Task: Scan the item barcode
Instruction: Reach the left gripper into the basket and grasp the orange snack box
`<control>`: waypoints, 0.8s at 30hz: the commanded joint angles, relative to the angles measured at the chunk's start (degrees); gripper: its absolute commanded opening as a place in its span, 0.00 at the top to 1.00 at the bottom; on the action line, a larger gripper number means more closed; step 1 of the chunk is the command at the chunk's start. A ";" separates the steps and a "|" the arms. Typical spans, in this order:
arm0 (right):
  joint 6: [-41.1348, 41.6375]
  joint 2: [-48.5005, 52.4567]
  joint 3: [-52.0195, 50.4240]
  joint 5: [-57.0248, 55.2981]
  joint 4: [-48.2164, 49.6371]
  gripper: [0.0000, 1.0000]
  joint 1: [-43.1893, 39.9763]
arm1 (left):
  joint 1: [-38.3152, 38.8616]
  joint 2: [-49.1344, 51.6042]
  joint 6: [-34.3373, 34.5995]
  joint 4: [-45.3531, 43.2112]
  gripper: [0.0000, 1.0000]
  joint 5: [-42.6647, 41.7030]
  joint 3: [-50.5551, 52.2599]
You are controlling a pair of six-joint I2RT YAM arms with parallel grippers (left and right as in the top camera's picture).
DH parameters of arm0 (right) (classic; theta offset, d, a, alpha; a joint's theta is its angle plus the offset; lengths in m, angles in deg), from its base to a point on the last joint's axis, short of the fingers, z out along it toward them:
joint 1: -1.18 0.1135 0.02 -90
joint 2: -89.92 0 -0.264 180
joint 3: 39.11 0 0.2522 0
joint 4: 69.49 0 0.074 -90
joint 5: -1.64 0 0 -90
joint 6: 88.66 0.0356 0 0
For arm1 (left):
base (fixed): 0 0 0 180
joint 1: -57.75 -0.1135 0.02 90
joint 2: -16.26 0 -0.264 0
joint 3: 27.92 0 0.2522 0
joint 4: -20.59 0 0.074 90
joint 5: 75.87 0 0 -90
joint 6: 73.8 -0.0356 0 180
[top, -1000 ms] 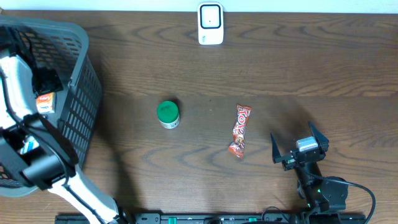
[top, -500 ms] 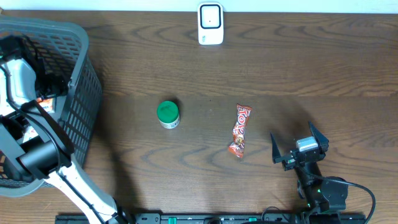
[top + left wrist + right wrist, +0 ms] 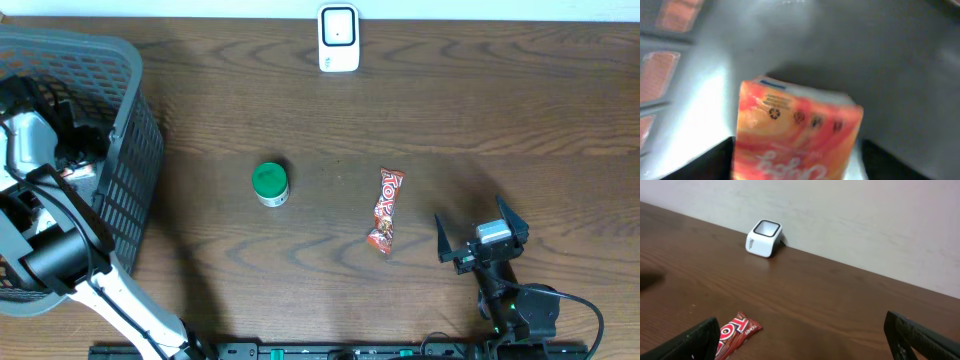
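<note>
A green-lidded jar (image 3: pixel 270 184) stands upright on the dark wooden bench (image 3: pixel 480 110). A red candy bar (image 3: pixel 386 210) lies flat near it, apart from it. A grey mesh basket (image 3: pixel 130 180) sits at the bench's left end.

Left arm (image 3: pixel 25 148) there, white shell over black joints, and the right gripper (image 3: pixel 468 210) all black, two wedge-shaped fingers (image 3: pixel 442 240) flanking a silvery block (image 3: pixel 492 231), with a black cable (image 3: pixel 597 322) looping behind its base.
</note>
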 commanded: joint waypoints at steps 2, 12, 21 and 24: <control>0.72 -0.35 -0.09 0.15 -0.20 0.01 -0.50 | -0.07 2.12 -1.07 0.68 0.47 -0.24 3.04; 0.72 -0.35 -0.11 0.13 -0.20 0.01 -0.50 | -0.07 -2.34 5.29 4.00 0.61 -0.26 1.05; 0.72 -0.35 -0.11 0.13 -0.20 0.01 -0.50 | -0.07 -21.27 12.09 6.88 0.64 -0.50 1.03; 0.72 -0.35 -0.11 0.15 -0.20 0.01 -0.50 | -0.07 -29.83 18.05 7.72 0.64 -4.74 1.03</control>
